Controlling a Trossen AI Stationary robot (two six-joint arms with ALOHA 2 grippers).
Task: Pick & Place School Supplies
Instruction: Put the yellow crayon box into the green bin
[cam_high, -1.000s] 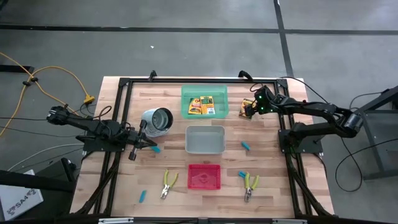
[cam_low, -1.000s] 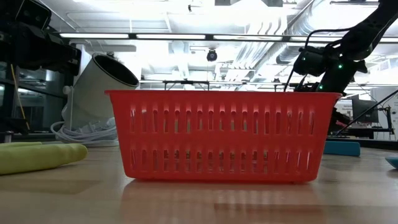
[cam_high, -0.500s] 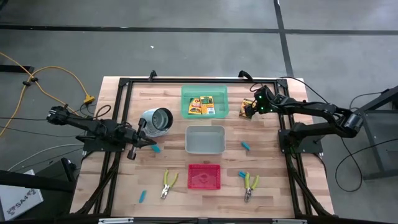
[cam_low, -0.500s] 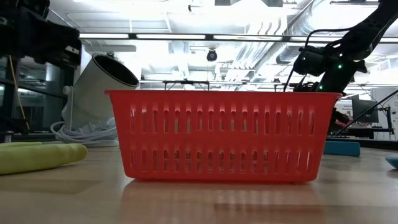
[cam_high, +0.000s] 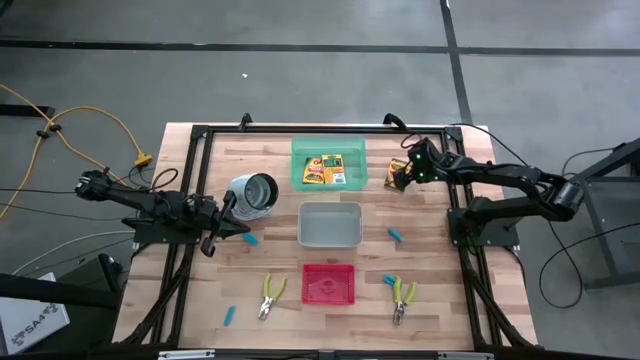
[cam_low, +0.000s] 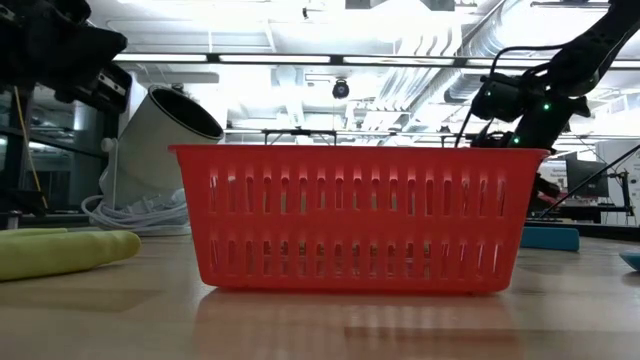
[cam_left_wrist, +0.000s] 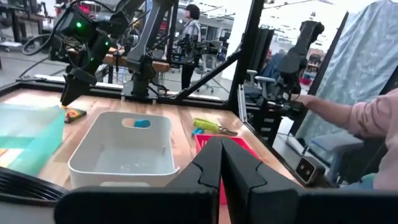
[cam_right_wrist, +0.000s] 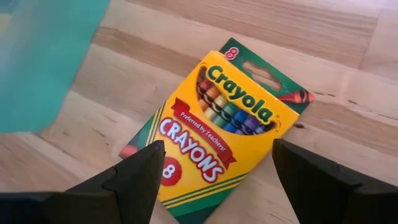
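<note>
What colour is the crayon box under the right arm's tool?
Yellow-orange cardboard crayon box with green edges and a red banner; clearest in the right wrist view.

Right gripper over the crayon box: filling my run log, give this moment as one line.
right gripper: open, above crayon box on table | left gripper: shut, empty, near blue piece | green tray: two boxes inside

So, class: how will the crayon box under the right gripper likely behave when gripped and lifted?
The crayon box looks like thin card, so probably light and crushable. It lies flat, unlikely to roll. The open right gripper straddles it, so it may slide on the wood.
</note>
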